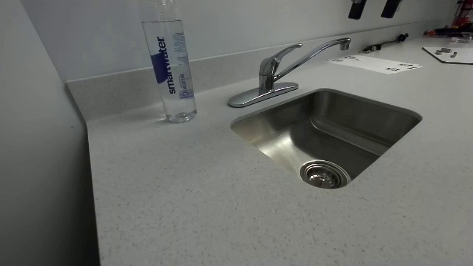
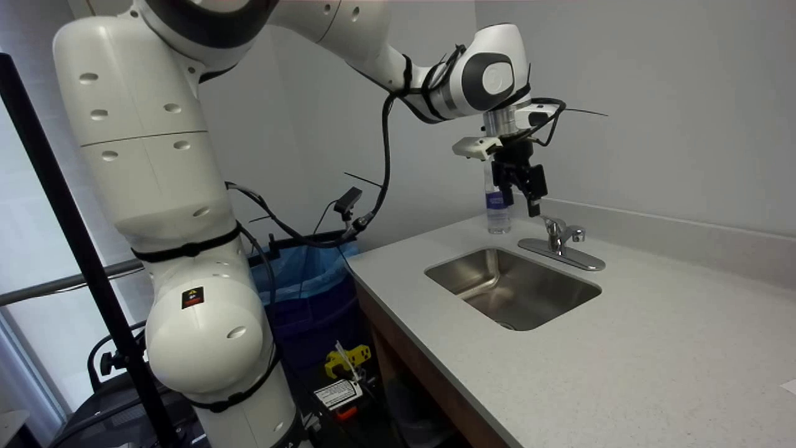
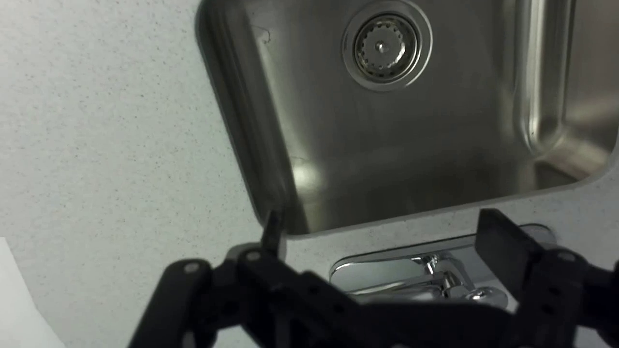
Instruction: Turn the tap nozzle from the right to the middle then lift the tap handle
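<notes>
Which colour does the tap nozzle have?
The tap nozzle is shiny silver, clearest in an exterior view.

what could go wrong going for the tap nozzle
The tap handle points much the same way as the longer tap nozzle, so the open gripper might bump the handle while swinging the nozzle. The nozzle looks like slick chrome and may slip free. The water bottle stands upright near the faucet, so a wide move could topple it.
</notes>
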You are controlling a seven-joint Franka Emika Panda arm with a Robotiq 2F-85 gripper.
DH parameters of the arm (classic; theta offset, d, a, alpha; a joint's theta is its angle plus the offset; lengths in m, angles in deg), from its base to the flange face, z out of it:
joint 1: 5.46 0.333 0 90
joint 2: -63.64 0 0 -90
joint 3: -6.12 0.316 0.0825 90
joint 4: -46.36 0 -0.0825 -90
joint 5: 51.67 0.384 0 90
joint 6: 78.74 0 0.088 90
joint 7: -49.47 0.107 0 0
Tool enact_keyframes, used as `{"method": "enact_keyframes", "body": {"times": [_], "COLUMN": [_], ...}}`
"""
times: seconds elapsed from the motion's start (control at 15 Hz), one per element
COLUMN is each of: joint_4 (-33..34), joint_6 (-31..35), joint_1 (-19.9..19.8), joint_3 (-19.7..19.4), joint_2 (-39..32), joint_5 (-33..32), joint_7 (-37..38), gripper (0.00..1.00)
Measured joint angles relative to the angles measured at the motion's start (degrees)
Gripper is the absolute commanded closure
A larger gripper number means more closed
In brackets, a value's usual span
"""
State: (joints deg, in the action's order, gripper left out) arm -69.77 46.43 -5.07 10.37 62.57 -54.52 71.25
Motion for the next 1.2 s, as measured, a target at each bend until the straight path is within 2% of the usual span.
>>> {"method": "enact_keyframes", "body": {"times": [0.53, 1.2], "joint_4": [10.4, 21.7], "joint_6": [1.6, 2.0], "joint_1": [0.0, 0.5], "joint_3": [-2.4, -4.9], "joint_2": [-9.1, -19.4], "joint_5": [-0.2, -0.2], "joint_7": [5.7, 9.1], "gripper": [0.00, 0.00]}}
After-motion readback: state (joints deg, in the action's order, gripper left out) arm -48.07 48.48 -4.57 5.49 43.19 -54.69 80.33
